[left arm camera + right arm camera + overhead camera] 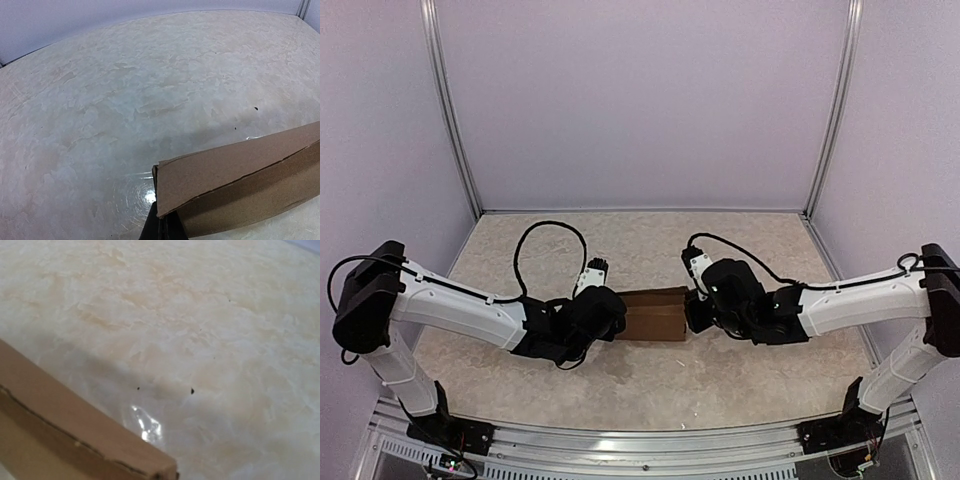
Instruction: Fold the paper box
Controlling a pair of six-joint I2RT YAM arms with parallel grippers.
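Where the left pincer meets the left end of the paper box, its tips are pressed together, gripping nothing. The box, already box-shaped, lies mid-surface between both arms. The right pincer, also pressed together, is at the right end. Advised: push both ends inward evenly, so the lid seam seats without skidding.

The beige mottled table has a smooth, slightly shiny top. One small rectangular brown cardboard box is near the middle of the table, about halfway between its left and right edges. A few tiny dark specks lie on the table near the box.
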